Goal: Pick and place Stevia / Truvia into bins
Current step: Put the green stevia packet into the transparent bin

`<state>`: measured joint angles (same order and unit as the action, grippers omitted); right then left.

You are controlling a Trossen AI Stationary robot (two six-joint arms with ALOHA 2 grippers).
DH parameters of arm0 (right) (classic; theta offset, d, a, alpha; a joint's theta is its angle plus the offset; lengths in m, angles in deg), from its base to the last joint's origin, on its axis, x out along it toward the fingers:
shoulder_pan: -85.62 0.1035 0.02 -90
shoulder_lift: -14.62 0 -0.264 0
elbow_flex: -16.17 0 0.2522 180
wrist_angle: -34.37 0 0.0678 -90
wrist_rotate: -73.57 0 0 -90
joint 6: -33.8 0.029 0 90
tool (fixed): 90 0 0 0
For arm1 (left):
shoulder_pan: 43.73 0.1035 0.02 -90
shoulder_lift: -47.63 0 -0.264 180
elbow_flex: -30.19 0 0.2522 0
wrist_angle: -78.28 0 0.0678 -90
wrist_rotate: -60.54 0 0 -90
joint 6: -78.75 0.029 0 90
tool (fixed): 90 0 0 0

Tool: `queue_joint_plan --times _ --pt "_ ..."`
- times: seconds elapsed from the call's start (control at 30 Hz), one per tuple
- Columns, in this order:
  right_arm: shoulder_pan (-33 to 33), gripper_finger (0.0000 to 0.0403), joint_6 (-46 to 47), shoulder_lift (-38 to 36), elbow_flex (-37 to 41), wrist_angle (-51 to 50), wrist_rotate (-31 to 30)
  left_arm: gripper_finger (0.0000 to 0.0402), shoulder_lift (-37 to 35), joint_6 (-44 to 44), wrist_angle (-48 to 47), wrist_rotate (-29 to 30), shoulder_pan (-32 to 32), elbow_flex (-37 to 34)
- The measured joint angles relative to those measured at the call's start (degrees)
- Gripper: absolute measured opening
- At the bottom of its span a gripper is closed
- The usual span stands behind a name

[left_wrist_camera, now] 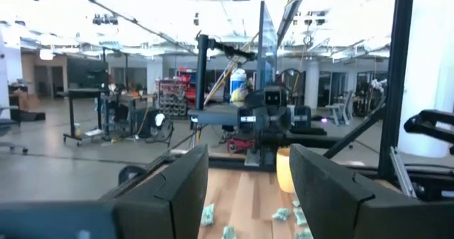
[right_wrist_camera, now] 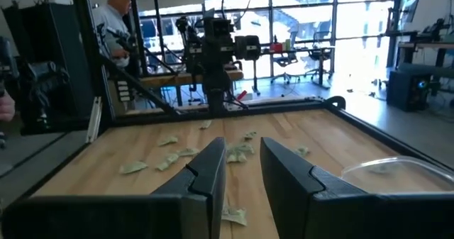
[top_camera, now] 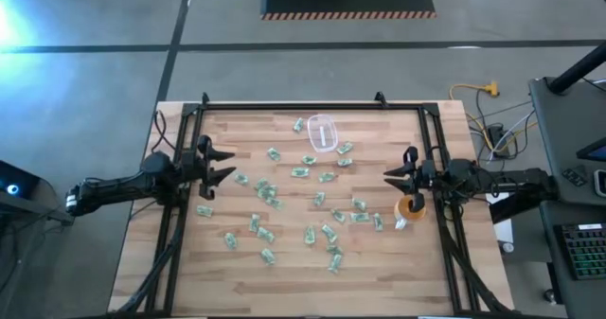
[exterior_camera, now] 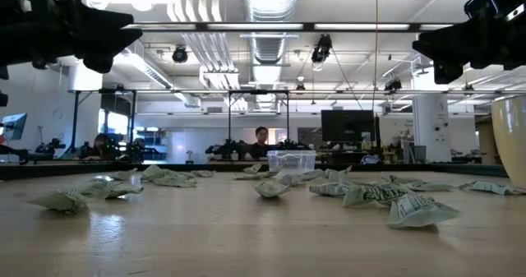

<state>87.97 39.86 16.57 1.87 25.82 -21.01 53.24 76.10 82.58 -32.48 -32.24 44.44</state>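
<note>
While both arms hang above the counter (top_camera: 180, 281) edges with nothing in hand, we judge the step in hand to be the first approach to a packet.

Left tool (top_camera: 220, 165): at the left side, raised off the wood, fingers (left_wrist_camera: 181, 189) spread apart with a clear gap, empty. Right tool (top_camera: 398, 180): at the right side, also raised, fingers (right_wrist_camera: 213, 169) parted by a narrower gap, empty.

The Stevia / Truvia packets (top_camera: 275, 201) lie scattered across the middle of the counter, several crumpled or overlapping, none yet inside the bin (top_camera: 323, 132), as far as we can tell. The bin sits near the far edge, about centred. An orange cup (top_camera: 411, 206) stands just below the right tool.

How we would do it well:
- Pick an isolated packet first; those at the near edge of the scatter lie apart from their neighbours, so one pinch should lift one packet.
- Packets are flat and thin: we expect the fingers must come down nearly to the wood and close across a raised crease or a short edge.
- Give each arm the packets on its own side, to keep the arms from crossing.
- The right arm should clear the orange cup when descending; a knock there seems the likeliest upset.
- Release low over the bin, since a light packet may flutter wide.
</note>
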Motion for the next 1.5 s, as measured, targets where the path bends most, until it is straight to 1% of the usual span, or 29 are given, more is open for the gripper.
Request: queue_joint_plan --times 0.13,0.27,0.37,0.47,0.53,0.6,0.67,0.73,0.83,0.9,0.97,1.13,1.2,1.23,1.3,1.37,1.43,1.5 --pt "0.00 0.0082 -0.67 0.04 0.00 -0.64 0.00 0.0183 0.00 0.02 -0.33 0.29 0.00 0.01" --pt "0.00 0.0082 -0.69 0.29 -0.02 -4.21 0.02 0.0183 -0.02 0.02 -3.19 0.54 0.00 -0.05" --pt "0.00 0.0082 -0.71 1.16 -0.02 -4.19 0.00 0.0183 0.21 0.42 -5.19 0.57 0.01 -0.05" --pt "0.00 0.0082 -1.95 2.07 -0.02 -4.18 -0.04 0.0183 0.63 3.85 -4.95 1.65 0.02 -0.05" --pt "0.00 0.0082 -6.40 2.33 -0.02 -3.88 -0.18 0.0183 0.59 4.65 -4.03 3.31 0.02 -0.07" --pt "0.00 0.0082 -8.46 2.43 -0.02 -3.06 -0.79 0.0183 0.57 6.43 -3.77 4.83 0.02 -0.07" --pt "0.00 0.0082 -7.35 2.54 0.00 -1.58 -1.95 0.0183 1.74 10.38 -4.48 4.80 0.04 -0.07" --pt "0.00 0.0082 -6.00 2.58 0.00 -1.38 -1.64 0.0183 3.33 13.15 -6.77 4.00 0.04 -0.07" --pt "0.00 0.0082 -5.99 2.72 0.00 -1.65 1.63 0.0183 7.89 15.20 -8.64 4.03 0.04 -0.07" --pt "0.00 0.0082 -6.19 2.71 0.00 -1.48 4.12 0.0183 11.83 15.29 -7.88 4.64 0.04 0.07" --pt "0.02 0.0082 -6.13 2.71 0.00 -1.16 4.92 0.0183 15.99 15.33 -7.64 4.93 0.04 0.95" --pt "0.02 0.0082 -9.65 2.69 0.00 0.40 4.90 0.0183 25.81 17.18 3.06 4.91 0.04 4.34" --pt "0.02 0.0082 -12.72 2.71 0.00 1.92 4.90 0.0183 29.50 19.64 7.25 5.11 0.04 6.32" --pt "0.02 0.0082 -14.14 2.71 0.00 2.94 4.92 0.0183 30.96 21.34 7.87 5.52 0.04 7.42" --pt "0.02 0.0082 -16.29 2.71 0.00 6.02 4.91 0.0183 33.90 24.96 7.48 8.37 0.07 9.57" --pt "0.02 0.0082 -16.39 2.71 0.00 9.65 5.02 0.0183 37.13 28.46 6.93 13.17 0.16 11.49" --pt "0.02 0.0082 -16.35 2.69 0.00 12.75 5.03 0.0183 40.32 31.71 6.90 16.80 0.20 13.12" --pt "0.02 0.0082 -16.63 2.69 -0.03 15.32 4.95 0.0183 43.64 33.77 6.19 18.46 0.56 14.83"
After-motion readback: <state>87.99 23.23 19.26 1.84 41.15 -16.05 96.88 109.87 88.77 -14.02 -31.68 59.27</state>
